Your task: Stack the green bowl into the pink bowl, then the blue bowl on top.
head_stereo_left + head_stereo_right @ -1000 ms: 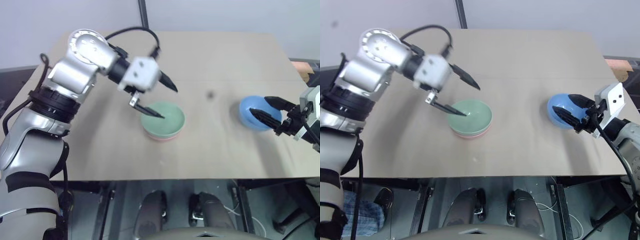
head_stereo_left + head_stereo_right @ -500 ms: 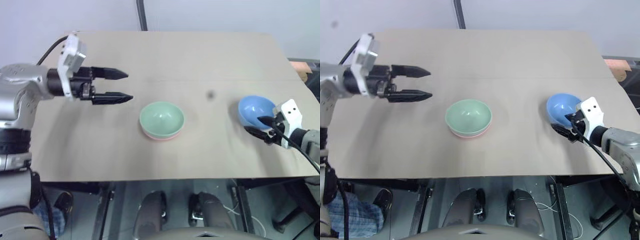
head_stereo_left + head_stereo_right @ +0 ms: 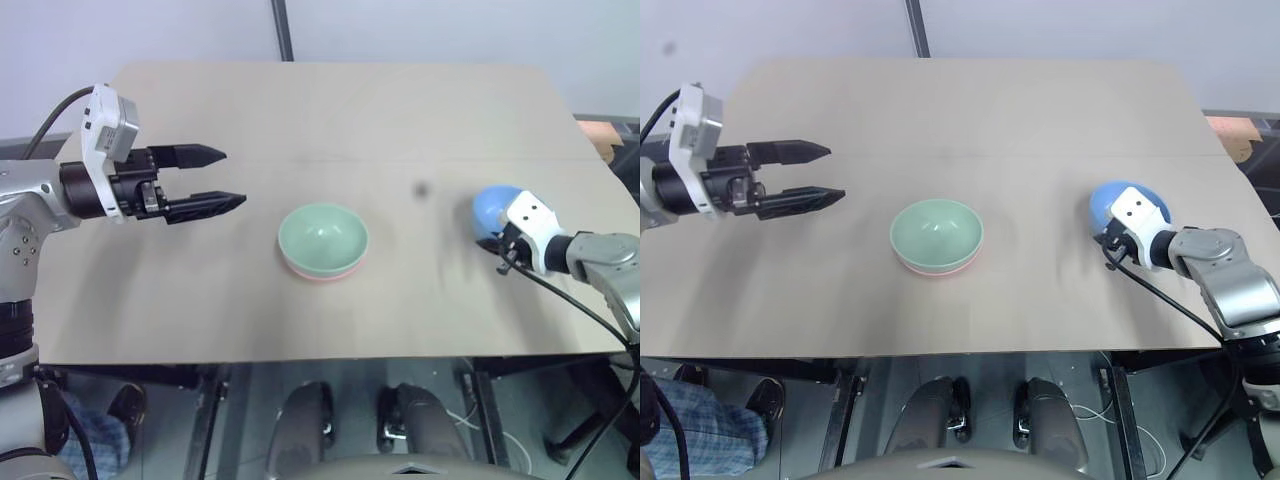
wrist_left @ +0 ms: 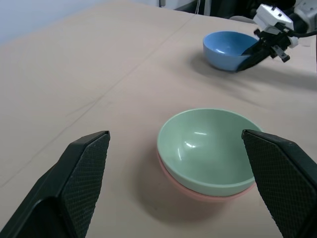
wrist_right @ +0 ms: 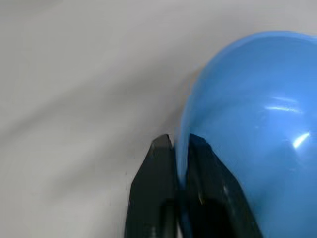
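The green bowl (image 3: 323, 236) sits nested in the pink bowl (image 3: 322, 274) at the middle of the table; just a pink edge shows beneath it. The blue bowl (image 3: 491, 207) rests on the table to the right, tipped a little. My right gripper (image 5: 178, 142) is shut on the blue bowl's near rim, one finger inside and one outside. My left gripper (image 3: 222, 178) hangs open and empty over the table, well left of the stacked pair, pointing toward it. In the left wrist view the green bowl (image 4: 208, 148) lies between its fingers (image 4: 81, 173), farther off.
The beige table (image 3: 200, 310) ends in a front edge close below the bowls. A small dark spot (image 3: 421, 188) marks the left eye view, not the top, between the stack and the blue bowl. A dark pole (image 3: 283, 30) rises behind the far edge.
My left gripper has pulled away from the green bowl's rim to the left and turned level, staying open. My right gripper has moved onto the blue bowl's rim and shut on it.
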